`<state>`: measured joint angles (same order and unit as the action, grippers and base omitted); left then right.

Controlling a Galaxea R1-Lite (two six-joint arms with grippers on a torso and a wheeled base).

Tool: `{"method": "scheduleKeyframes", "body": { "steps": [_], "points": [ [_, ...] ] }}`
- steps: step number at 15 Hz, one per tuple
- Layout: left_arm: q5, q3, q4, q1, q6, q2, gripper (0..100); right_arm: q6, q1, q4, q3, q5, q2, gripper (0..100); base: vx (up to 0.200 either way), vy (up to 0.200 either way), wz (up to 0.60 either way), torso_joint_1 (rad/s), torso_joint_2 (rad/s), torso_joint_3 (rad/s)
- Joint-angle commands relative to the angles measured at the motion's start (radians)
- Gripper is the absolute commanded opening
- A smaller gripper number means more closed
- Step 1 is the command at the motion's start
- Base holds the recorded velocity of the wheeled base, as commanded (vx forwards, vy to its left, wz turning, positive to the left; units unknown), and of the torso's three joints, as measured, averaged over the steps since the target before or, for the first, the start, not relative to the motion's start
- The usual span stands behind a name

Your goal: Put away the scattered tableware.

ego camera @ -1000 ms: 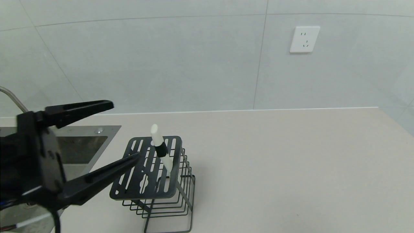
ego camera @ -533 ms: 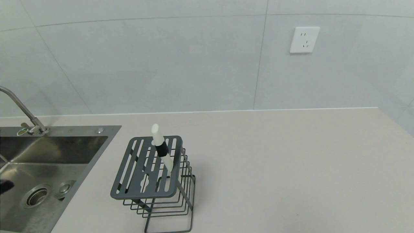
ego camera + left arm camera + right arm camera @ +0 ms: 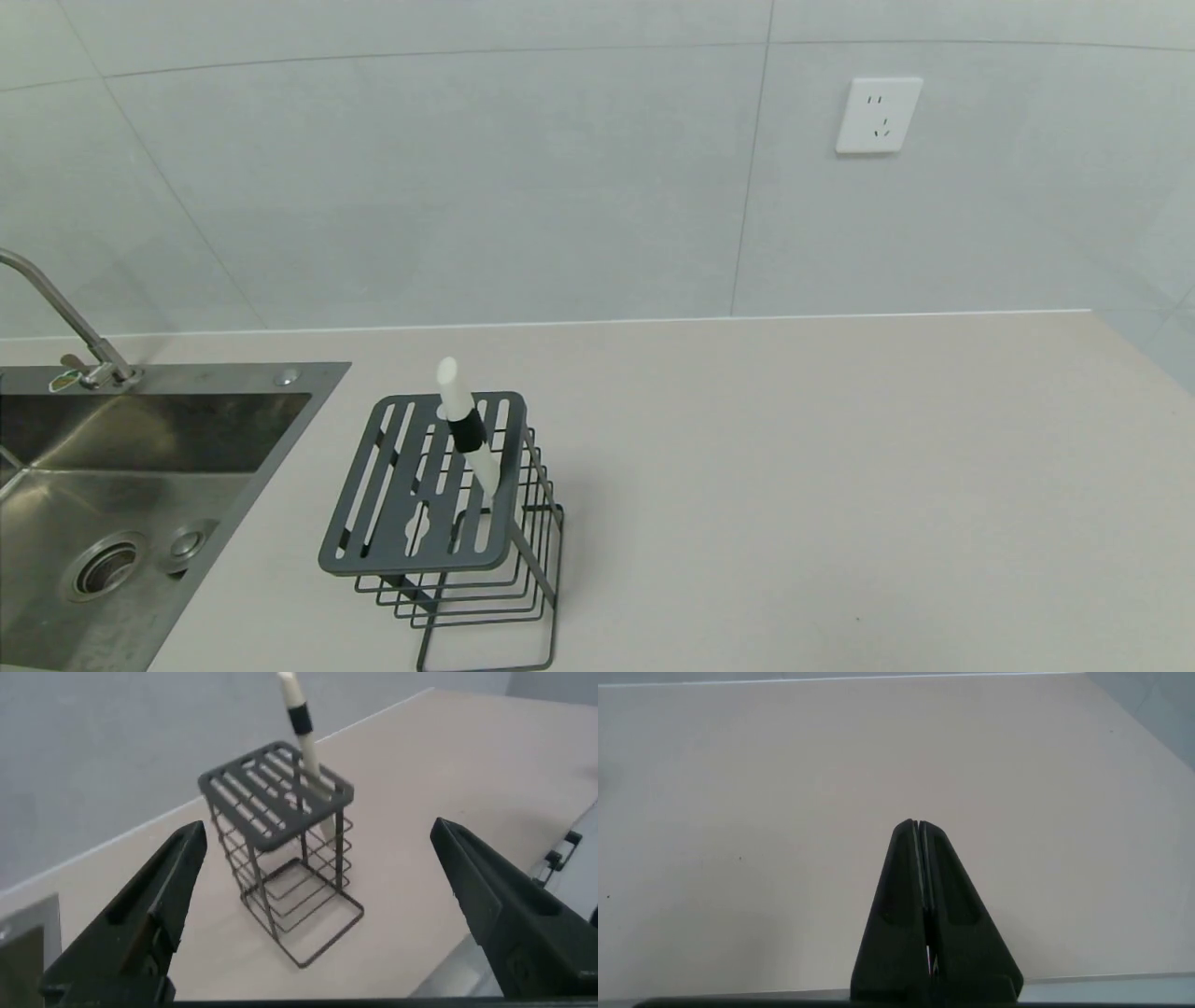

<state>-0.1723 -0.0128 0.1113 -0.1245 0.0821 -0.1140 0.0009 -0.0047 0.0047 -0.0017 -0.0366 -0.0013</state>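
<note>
Judging from the white utensil (image 3: 464, 425) standing tilted in 1 slot of the rack (image 3: 411, 560) on the counter (image 3: 794, 467), stowing looks done. Left gripper (image 3: 316, 831) fingers gape wide, right gripper (image 3: 918, 831) fingers are pressed together; any retreat should avoid nudging the rack.

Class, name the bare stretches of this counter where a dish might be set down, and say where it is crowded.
Bare: the counter right of the rack, back to the wall. Crowded: the narrow strip between rack and sink.

Left pincer (image 3: 318, 833) agape, right pincer (image 3: 920, 833) closed.
</note>
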Motion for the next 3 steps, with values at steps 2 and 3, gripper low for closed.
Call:
{"method": "scheduleKeyframes", "body": {
  "steps": [2, 3],
  "points": [
    [0.091, 0.013, -0.104, 0.131, 0.027, 0.114, 100, 0.001, 0.000, 0.000, 0.000, 0.000, 0.001, 0, 0.000, 0.000, 0.00, 0.000, 0.00, 0.000],
    [0.163, 0.013, -0.105, 0.131, 0.022, 0.114, 100, 0.001, 0.000, 0.000, 0.000, 0.000, 0.001, 0, 0.000, 0.000, 0.00, 0.000, 0.00, 0.000]
  ]
}}
